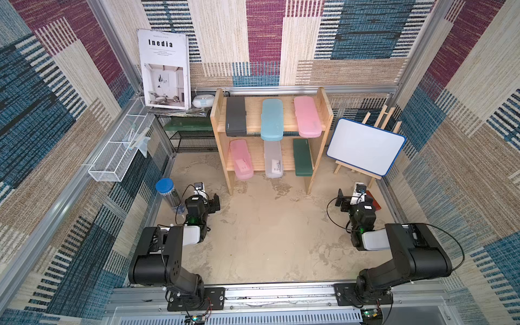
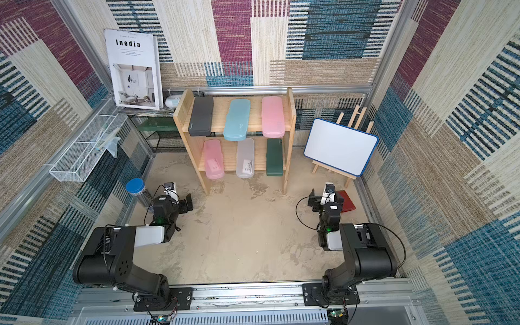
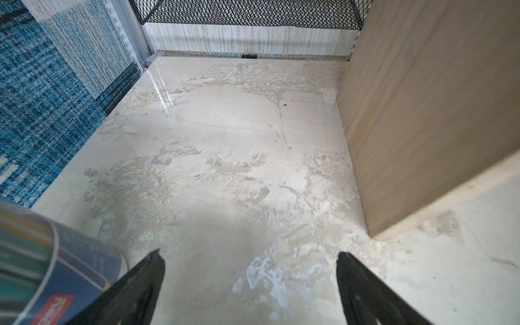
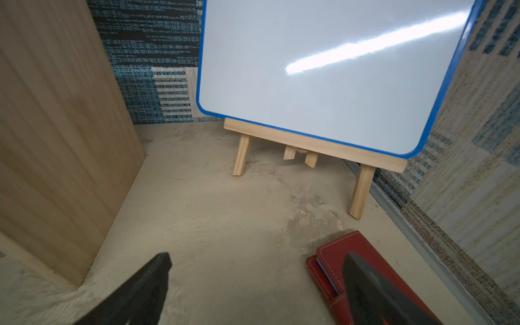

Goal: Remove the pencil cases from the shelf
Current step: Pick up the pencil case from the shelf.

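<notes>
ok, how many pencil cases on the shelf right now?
6, all on the shelf. Upper tier: black case, light blue case, pink case. Lower tier: second pink case, frosted clear case, dark green case. Lower tier's back is partly hidden.

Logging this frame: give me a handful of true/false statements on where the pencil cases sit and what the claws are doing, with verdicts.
1. All six pencil cases lie on the shelf. True.
2. The light blue case sits in the middle of the upper tier. True.
3. The dark green case is on the upper tier. False: it is on the lower tier, at the whiteboard end.
4. The left claw is shut on one of the cases. False: it is open and empty, over the table.
5. A small red case lies on the table by the right claw. True.
</notes>
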You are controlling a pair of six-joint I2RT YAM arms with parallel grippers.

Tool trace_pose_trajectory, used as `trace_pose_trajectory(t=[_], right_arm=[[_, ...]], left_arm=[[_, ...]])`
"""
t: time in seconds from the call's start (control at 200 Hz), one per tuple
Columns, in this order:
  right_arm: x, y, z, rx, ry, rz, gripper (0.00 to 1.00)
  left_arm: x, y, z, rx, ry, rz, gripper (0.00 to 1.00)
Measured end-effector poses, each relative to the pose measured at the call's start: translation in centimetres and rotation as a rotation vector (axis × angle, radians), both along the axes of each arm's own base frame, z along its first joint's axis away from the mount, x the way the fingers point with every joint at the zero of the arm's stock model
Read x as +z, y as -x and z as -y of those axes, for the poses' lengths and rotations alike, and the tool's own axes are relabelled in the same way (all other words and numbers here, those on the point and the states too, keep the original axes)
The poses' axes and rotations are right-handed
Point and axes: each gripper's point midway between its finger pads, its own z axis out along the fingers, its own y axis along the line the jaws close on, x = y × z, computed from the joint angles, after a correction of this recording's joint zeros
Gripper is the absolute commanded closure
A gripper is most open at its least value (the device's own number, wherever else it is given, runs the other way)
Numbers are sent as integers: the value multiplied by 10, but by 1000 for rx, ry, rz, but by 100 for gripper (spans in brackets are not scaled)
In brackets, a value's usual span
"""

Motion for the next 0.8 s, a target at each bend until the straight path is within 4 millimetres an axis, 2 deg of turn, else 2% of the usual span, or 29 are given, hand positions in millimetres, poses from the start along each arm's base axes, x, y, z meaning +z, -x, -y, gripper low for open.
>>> trace_pose_trajectory(t=[0.681,0.741,0.801], right_arm=[[0,0,0,0,0,0,1],[0,0,0,1,-1,0,1],[0,-1,1,8,-4,0,1]], left_arm=[[2,0,-2,9,-2,-17,1],[25,-7,-7,39,-1,-35,1],[78,-22,-11,74,20,23,1]])
